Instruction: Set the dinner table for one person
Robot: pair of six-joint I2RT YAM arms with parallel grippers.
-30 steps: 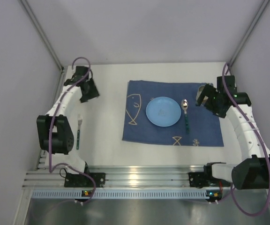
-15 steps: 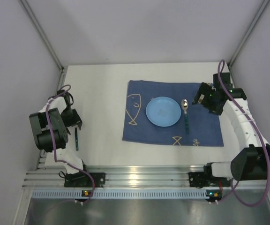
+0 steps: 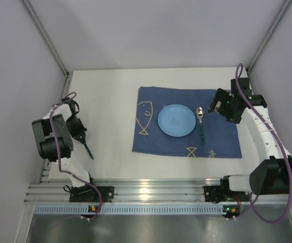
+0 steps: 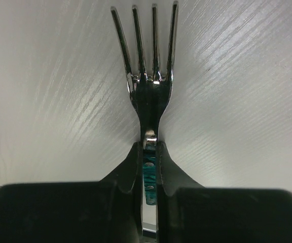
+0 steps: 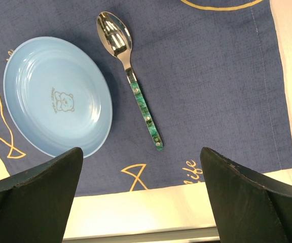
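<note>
On the white dinner table point(image 3: 110, 101), my left gripper point(image 3: 80, 134) is shut on the green handle of a steel fork point(image 4: 147, 76). In the left wrist view the tines point away from me over the bare tabletop point(image 4: 247, 101). From above, only the fork's handle point(image 3: 88, 151) shows, slanting toward the near right. A light blue plate point(image 3: 177, 120) and a green-handled spoon point(image 3: 201, 124) lie on the dark blue fish-print cloth point(image 3: 222, 139). My right gripper point(image 3: 220, 105) hangs open over the cloth's far right part, with nothing between its fingers point(image 5: 39, 195).
A ribbed aluminium rail point(image 3: 151, 192) runs along the near edge, with both arm bases on it. Grey walls close in the left, back and right sides. The right wrist view shows the plate point(image 5: 55, 96), the spoon point(image 5: 136, 86) and the cloth's near hem.
My left gripper swung from the far left down onto the fork and shut on its handle, and the fork turned to a slant. The right gripper shifted slightly toward the back.
</note>
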